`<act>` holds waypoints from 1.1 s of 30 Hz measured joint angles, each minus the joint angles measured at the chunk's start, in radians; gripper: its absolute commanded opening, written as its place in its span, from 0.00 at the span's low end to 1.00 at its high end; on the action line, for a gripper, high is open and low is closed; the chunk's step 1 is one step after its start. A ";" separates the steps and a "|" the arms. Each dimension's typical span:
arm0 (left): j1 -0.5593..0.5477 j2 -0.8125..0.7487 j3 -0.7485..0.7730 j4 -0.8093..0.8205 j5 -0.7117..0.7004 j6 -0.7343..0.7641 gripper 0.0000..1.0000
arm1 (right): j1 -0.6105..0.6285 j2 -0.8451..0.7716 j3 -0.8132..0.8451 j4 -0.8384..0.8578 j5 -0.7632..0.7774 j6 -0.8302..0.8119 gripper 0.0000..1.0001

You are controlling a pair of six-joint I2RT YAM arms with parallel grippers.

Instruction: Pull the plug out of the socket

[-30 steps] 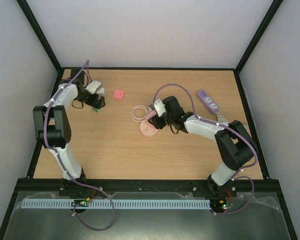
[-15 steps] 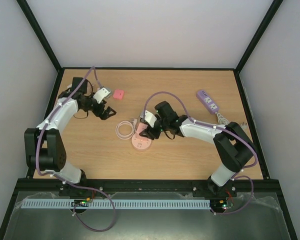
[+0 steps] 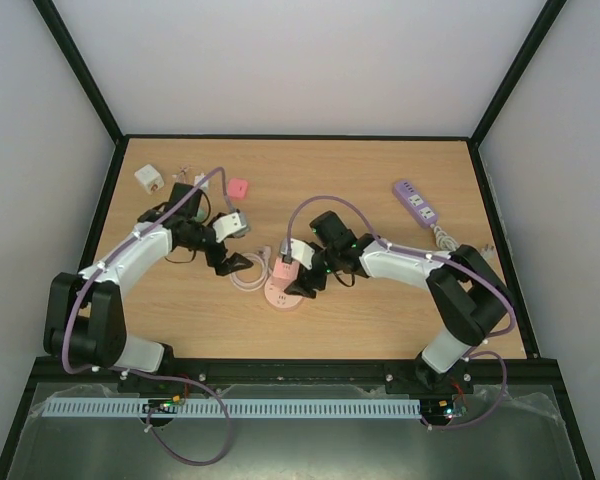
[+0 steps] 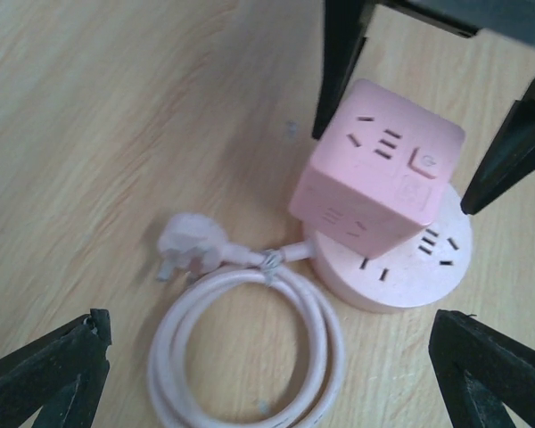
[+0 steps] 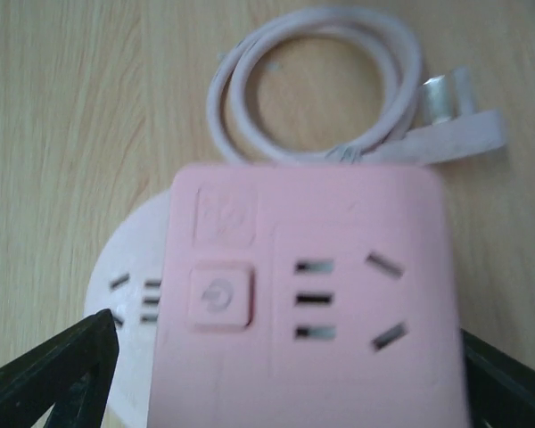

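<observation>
The socket is a pale pink round disc (image 3: 280, 296) with a square pink outlet block (image 3: 283, 270) on top. In the left wrist view the block (image 4: 374, 169) stands on the disc (image 4: 401, 276). Its thin cable (image 4: 325, 330) is coiled beside it and ends in a pale plug (image 4: 192, 245). My right gripper (image 3: 298, 272) straddles the block (image 5: 312, 303), open, with its fingers (image 4: 339, 62) standing on either side. My left gripper (image 3: 242, 262) hovers open over the coil, holding nothing. A white cube plug (image 3: 147, 178) lies at the far left, apart from the socket.
A small pink block (image 3: 238, 188) lies behind the left arm. A long lilac power strip (image 3: 416, 201) with a white cord sits at the far right. Black frame posts edge the wooden table (image 3: 380, 320).
My left arm swung from the far left corner in to the socket's coil, uncovering the white cube. My right gripper slid the socket left and nearer, and its jaws have widened around the block.
</observation>
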 measured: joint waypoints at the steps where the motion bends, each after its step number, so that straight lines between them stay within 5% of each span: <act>1: -0.011 0.000 -0.007 0.006 0.002 0.008 1.00 | 0.001 -0.003 -0.011 -0.005 -0.001 0.003 0.93; 20: -0.262 0.114 0.006 0.067 -0.020 0.202 0.99 | -0.148 -0.289 -0.262 0.190 -0.101 0.163 0.97; 33: -0.331 0.205 0.068 0.058 -0.064 0.280 0.99 | -0.198 -0.352 -0.295 0.288 -0.147 0.306 0.97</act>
